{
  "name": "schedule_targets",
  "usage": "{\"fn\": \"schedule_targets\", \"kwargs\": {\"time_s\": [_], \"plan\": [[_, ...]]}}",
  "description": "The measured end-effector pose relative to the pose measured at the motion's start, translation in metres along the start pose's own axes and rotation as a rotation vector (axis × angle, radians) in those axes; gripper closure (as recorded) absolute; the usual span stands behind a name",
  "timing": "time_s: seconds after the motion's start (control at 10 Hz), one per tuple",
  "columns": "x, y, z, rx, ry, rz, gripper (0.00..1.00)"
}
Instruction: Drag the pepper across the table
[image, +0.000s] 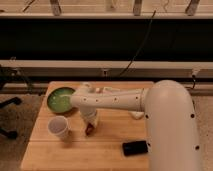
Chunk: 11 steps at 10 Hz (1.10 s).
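Observation:
The pepper (89, 130) is a small dark red object lying on the light wooden table (105, 155), a little right of the white cup. My gripper (91, 122) hangs down from the white arm (115, 100) and sits right over the pepper, at or touching its top. The arm reaches in from the right across the middle of the table.
A white cup (58, 127) stands just left of the pepper. A green bowl (60, 99) sits at the back left. A black phone-like object (135, 147) lies at the front right. An office chair base (7, 102) is off the table's left edge.

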Motion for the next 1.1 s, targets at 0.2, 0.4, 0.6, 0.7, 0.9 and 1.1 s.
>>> {"fn": "schedule_targets", "kwargs": {"time_s": [0.2,0.4,0.6,0.7,0.9,1.1], "plan": [[-0.007,0.001,-0.003,0.012,-0.003,-0.010,1.00],[-0.015,0.000,-0.005,0.017,-0.008,-0.022,1.00],[-0.020,-0.003,-0.005,0.019,-0.019,-0.040,1.00],[-0.025,-0.004,-0.003,0.019,-0.032,-0.053,1.00],[-0.033,-0.005,-0.001,0.016,-0.049,-0.073,1.00],[-0.041,-0.005,0.003,0.009,-0.065,-0.091,1.00]]}}
